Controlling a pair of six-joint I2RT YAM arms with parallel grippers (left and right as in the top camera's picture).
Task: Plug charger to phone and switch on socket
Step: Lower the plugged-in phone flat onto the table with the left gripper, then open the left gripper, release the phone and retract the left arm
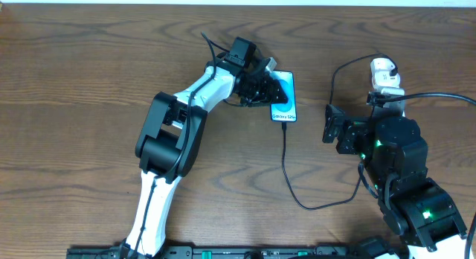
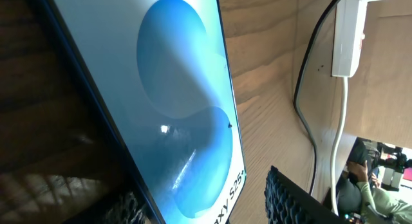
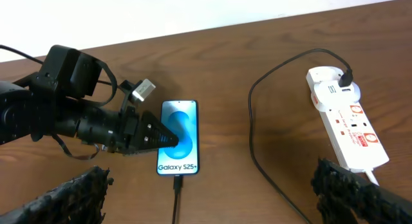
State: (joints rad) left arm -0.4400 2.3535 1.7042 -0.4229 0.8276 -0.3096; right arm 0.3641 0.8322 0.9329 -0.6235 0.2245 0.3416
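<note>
Two arms, split jobs: left gripper [image 1: 269, 88] rests on the phone [image 3: 185, 121] on the table [image 1: 82, 65], fingers [image 2: 293, 198] parted but grip unclear, likely steadying it against the charger [image 1: 285, 158], while right gripper [image 3: 212, 179] gapes empty facing the socket [image 3: 347, 124].

The left arm [image 1: 199, 93] is stretched forward, the left gripper [image 1: 274, 88] angled down, fingers slightly parted; the right gripper [image 1: 329, 126] is held wide open.

The phone [image 1: 283, 99] is blocked along one long side and across its screen by the left gripper [image 1: 276, 91]. Its lower end is occupied by the charger [image 1: 284, 151], which is trailed across the table [image 1: 74, 103] toward the socket [image 3: 346, 123]. Open wood is left between that cable and the socket.
</note>
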